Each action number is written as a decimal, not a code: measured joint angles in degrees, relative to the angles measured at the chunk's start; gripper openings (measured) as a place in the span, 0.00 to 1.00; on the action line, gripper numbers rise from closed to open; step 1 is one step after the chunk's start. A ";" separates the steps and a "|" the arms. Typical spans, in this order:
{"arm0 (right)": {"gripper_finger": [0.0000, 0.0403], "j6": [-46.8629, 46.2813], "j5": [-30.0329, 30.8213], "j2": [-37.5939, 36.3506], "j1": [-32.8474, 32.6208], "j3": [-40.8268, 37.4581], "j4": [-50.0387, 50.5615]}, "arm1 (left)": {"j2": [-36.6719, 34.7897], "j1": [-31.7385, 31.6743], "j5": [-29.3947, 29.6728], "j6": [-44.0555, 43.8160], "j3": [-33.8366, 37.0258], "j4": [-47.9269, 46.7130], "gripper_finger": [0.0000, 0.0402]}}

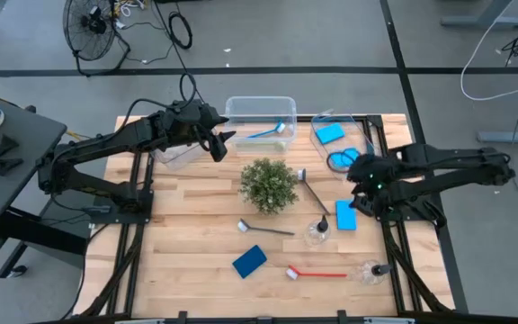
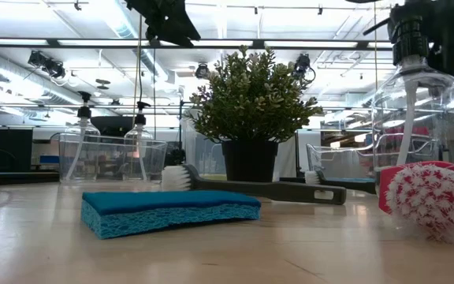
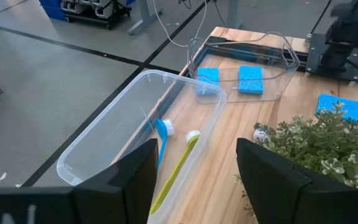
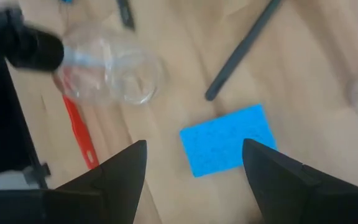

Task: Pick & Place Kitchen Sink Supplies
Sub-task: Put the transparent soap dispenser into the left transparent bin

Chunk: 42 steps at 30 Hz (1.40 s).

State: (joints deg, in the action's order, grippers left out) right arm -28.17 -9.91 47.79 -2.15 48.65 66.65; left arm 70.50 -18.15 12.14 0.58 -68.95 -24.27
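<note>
My left gripper (image 3: 194, 180) is open and hovers over the near end of the far clear bin (image 3: 107, 146), which holds a blue brush (image 3: 163, 134) and a yellow brush (image 3: 179, 165). My right gripper (image 4: 194, 168) is open above a flat blue sponge (image 4: 229, 140) lying on the table (image 1: 346, 214), with one finger on either side and no contact. Near that sponge are a clear bottle (image 4: 104, 62) standing upright, a red brush (image 4: 79, 130) and a dark grey brush (image 1: 313, 191). A second sponge (image 1: 249, 261), another grey brush (image 1: 263, 228) and a second bottle (image 1: 371, 270) also lie on the table.
A bushy green plant (image 1: 268, 184) stands mid-table between the arms. The right clear bin (image 1: 338, 144) holds blue sponges (image 3: 250, 79). A left bin (image 1: 176, 155) holds bottles (image 2: 81, 146). Bare wood (image 1: 187, 243) lies at the near left of the table.
</note>
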 joint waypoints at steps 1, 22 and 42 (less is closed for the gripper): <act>0.66 0.14 0.00 0.07 -1.24 -1.13 -1.11 | 0.00 0.00 0.00 0.00 0.00 0.00 0.55; 0.66 -5.29 6.45 4.11 -19.25 -17.02 -17.28 | 0.00 0.00 0.20 0.04 0.00 -0.13 0.55; 0.66 -10.58 14.71 18.22 -30.01 -17.08 -22.88 | 0.00 0.00 0.22 0.07 0.00 -0.15 0.55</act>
State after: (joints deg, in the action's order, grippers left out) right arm -38.75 4.80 66.01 -32.15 31.57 43.77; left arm 70.50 -18.15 12.36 0.65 -68.95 -24.43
